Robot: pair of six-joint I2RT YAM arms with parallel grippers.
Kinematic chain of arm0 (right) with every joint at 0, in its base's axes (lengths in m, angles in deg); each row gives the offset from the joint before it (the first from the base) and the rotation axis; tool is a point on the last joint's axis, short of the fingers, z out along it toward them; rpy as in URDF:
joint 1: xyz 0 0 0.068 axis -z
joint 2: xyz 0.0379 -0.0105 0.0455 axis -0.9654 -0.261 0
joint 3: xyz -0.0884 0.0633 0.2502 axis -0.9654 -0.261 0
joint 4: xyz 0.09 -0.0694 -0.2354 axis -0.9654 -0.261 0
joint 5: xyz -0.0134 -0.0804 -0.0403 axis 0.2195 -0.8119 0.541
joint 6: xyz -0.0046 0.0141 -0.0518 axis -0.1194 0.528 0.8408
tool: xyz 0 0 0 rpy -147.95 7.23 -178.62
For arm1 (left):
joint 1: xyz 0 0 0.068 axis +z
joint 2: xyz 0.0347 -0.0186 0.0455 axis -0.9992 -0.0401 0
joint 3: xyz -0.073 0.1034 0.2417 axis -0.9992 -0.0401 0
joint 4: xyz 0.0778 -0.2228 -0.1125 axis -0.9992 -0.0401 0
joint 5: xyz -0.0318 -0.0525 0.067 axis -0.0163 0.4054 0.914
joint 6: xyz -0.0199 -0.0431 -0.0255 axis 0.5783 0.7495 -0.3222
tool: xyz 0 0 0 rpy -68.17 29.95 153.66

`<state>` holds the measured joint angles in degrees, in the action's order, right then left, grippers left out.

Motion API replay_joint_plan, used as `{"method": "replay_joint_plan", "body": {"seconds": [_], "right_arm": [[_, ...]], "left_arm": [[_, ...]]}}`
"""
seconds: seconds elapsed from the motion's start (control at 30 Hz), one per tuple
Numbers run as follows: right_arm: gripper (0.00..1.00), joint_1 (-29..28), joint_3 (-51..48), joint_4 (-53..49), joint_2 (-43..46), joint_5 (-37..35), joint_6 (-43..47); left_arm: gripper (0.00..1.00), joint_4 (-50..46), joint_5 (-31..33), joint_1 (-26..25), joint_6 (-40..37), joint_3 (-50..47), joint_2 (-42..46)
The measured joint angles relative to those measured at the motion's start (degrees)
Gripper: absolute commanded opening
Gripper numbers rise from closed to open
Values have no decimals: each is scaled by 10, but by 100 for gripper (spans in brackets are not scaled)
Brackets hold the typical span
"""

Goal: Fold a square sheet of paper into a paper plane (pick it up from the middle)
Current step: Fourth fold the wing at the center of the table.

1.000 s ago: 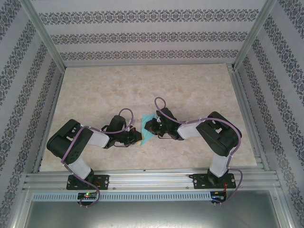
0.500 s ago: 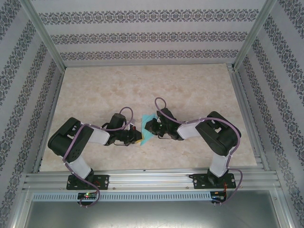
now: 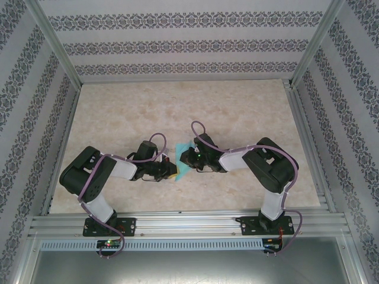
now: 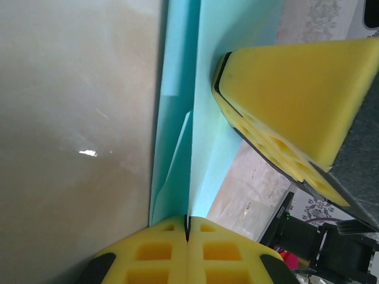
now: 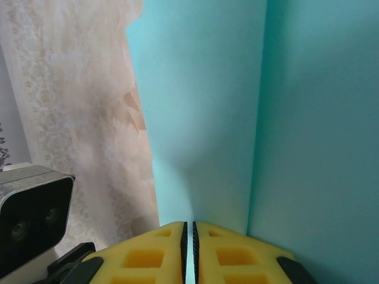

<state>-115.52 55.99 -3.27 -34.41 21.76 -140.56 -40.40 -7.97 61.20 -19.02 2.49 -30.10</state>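
Observation:
The turquoise sheet of paper (image 3: pixel 184 157) is folded into a slim, layered paper plane shape and hangs between my two grippers just above the table's near middle. My left gripper (image 3: pixel 172 170) is shut on its lower fold; up close the paper (image 4: pixel 177 118) runs straight out of the pressed yellow pads of the left gripper (image 4: pixel 188 232). My right gripper (image 3: pixel 183 156) is slightly open on the opposite side. In its own view the paper shows through the narrow slit of the right gripper (image 5: pixel 189 236), and the broad creased paper (image 5: pixel 207 118) spreads beyond. One right finger (image 4: pixel 284 106) presses the paper from the right.
The beige marble-pattern tabletop (image 3: pixel 177 106) stretches behind the arms, boxed in by an aluminium frame (image 3: pixel 177 220) and patterned walls. The left wrist camera housing (image 5: pixel 29 219) shows at the lower left of the right wrist view.
The right arm's forearm and elbow have drifted slightly to the left. The left gripper stays shut and the right one slightly open on the paper at about the same spot.

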Motion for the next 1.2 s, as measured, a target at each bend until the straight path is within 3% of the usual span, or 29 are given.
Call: {"method": "replay_joint_plan", "body": {"seconds": [0.53,1.2], "right_arm": [[17,0,15,-8,0,17,17],[16,0,31,-26,-16,26,17]], "left_arm": [[0,71,24,-2,37,-39,9],[0,61,25,-2,43,-34,10]]}}
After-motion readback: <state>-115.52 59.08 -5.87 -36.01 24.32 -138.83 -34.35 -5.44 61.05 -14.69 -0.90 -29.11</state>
